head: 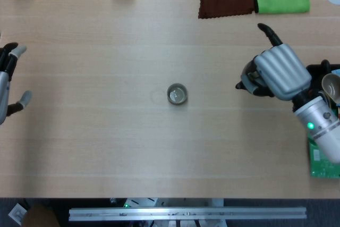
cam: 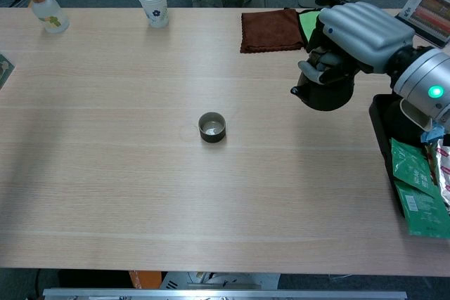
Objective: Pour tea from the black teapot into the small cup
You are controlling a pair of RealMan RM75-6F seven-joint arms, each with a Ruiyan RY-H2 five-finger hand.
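The right hand (cam: 358, 29) is held above the surface on the right side, back of the hand turned up, its fingers (cam: 320, 57) curled down and gripping the black teapot (cam: 325, 90) from above. One dark-tipped finger sticks out straight, away from the others, in the head view. The right forearm (head: 319, 123) runs from the wrist toward the lower right edge, a green light glowing on its cuff. The left hand (head: 6, 86) shows only at the far left edge of the head view, its fingers spread apart and holding nothing.
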